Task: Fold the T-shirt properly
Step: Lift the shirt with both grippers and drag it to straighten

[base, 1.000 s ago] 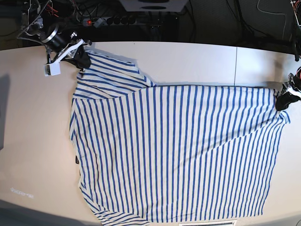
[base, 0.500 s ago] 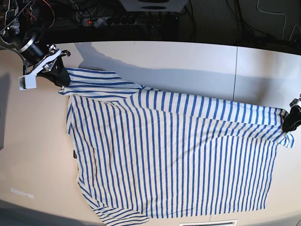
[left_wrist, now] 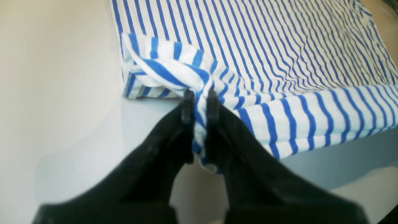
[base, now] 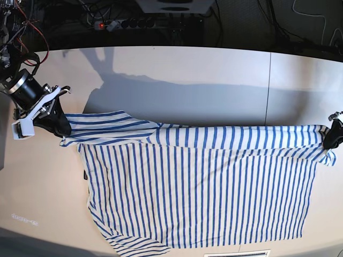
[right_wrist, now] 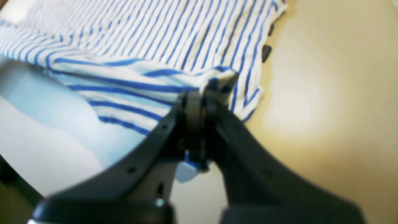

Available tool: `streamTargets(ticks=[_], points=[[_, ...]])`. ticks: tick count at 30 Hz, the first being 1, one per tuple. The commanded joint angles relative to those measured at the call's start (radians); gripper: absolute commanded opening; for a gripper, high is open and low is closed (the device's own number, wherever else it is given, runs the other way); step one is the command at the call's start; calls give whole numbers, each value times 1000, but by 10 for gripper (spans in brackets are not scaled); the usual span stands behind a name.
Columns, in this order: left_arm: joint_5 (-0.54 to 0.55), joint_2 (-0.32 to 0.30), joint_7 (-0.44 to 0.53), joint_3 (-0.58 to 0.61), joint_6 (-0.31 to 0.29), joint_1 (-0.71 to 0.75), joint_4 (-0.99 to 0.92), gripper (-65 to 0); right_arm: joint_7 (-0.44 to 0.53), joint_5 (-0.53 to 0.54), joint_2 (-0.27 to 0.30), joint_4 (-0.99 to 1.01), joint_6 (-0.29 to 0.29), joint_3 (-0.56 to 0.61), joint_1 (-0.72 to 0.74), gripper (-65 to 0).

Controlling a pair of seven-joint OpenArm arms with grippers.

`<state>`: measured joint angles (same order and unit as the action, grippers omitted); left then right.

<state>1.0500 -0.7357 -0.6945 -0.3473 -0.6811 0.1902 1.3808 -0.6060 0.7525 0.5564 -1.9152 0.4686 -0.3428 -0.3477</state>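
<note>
— Both hands are clamped on cloth, from what I see. My left hand (left_wrist: 198, 102) has its black fingers (left_wrist: 187, 105) pinched tight on a bunched corner of the T-shirt (left_wrist: 279, 46), blue stripes squeezed up between them.

— And the right one?

— My right hand (right_wrist: 199, 107) grips a folded edge of the shirt just as tightly; that view is blurred, but fabric sits between the tips.

— Where's the shirt?

— In the base view the T-shirt (base: 203, 187) lies spread on the white bench (base: 187, 69), with its far edge held up as a straight fold between the right hand (base: 58, 127) at that view's left and the left hand (base: 329, 140) at its right. The near hem stops short of the bench's front edge.
</note>
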Motion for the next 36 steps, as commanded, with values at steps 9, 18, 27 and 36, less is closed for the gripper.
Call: streamTargets(ticks=[9,18,27,36], points=[[-127,-26,74,202,-17,-236,-145,-650,36,-65,47,156,80,183,197,-650],[-162,-18,93,314,-17,-478,-381,-650,37,-81,45,391,81,332,446,-650],[-211,7,156,343,-17,-539,-472,-650,36,-127,39,559,80,535,679,-650],[-233,10,179,342,-17,-540,-480,-293,55,-171,3,650,77,561,738,-436]])
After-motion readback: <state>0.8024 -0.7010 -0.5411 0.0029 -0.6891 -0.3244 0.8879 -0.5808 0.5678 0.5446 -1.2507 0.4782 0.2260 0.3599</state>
